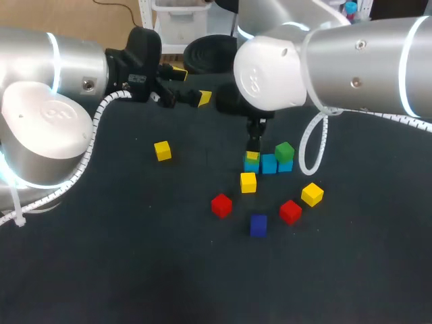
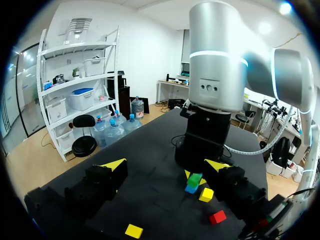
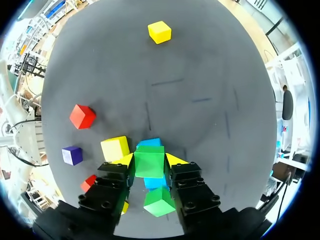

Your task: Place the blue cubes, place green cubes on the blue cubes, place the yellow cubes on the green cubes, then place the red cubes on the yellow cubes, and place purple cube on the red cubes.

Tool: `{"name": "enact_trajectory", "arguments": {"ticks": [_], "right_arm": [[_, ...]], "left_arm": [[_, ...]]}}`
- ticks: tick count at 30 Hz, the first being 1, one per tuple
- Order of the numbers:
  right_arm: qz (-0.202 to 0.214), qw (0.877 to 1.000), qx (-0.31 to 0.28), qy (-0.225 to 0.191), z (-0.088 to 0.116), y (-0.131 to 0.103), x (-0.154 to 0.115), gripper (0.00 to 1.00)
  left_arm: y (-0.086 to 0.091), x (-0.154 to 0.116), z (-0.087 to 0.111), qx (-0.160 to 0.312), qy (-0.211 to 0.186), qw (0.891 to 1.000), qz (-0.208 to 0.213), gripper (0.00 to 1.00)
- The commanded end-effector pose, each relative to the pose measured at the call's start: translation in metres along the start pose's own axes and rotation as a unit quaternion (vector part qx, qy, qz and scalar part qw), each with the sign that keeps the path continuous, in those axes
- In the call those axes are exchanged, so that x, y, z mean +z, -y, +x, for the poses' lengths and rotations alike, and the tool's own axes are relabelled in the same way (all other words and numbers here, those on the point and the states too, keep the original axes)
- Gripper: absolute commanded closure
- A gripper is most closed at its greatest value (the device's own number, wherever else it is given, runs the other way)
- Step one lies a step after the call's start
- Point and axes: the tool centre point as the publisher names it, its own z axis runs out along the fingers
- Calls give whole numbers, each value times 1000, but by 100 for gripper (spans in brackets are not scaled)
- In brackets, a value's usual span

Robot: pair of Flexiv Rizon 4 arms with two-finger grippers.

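Three blue cubes [image 1: 269, 165] stand in a row right of the table's middle. One green cube [image 1: 284, 150] rests on the right-hand blue cube. My right gripper [image 1: 252, 156] hangs straight down over the left-hand blue cube. In the right wrist view my right gripper [image 3: 150, 160] is shut on a second green cube [image 3: 149, 166], with a blue cube [image 3: 149, 143] directly under it. Whether the green cube touches the blue one I cannot tell. My left gripper [image 1: 192, 86] is open and empty, held high at the far left, well away from the cubes.
Loose cubes lie in front of the row: a yellow cube [image 1: 248, 182], another yellow cube [image 1: 312, 194], two red cubes [image 1: 221, 205] [image 1: 290, 211] and a purple cube [image 1: 258, 225]. A third yellow cube [image 1: 162, 150] sits alone to the left.
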Motion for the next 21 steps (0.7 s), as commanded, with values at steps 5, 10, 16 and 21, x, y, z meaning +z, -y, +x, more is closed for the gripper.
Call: {"name": "enact_trajectory", "arguments": {"ticks": [5,10,16,21], "right_arm": [[5,1000,-2,-4,8,2,-1,100],[8,1000,-11,-8,10,3,1,100],[10,1000,-17,-9,11,5,2,100],[8,1000,-23,-12,12,3,1,100]], "left_arm": [[0,0,1,1,3,1000,0,0],[0,0,1,1,3,1000,0,0],[0,0,1,1,3,1000,0,0],[0,0,1,1,3,1000,0,0]]}}
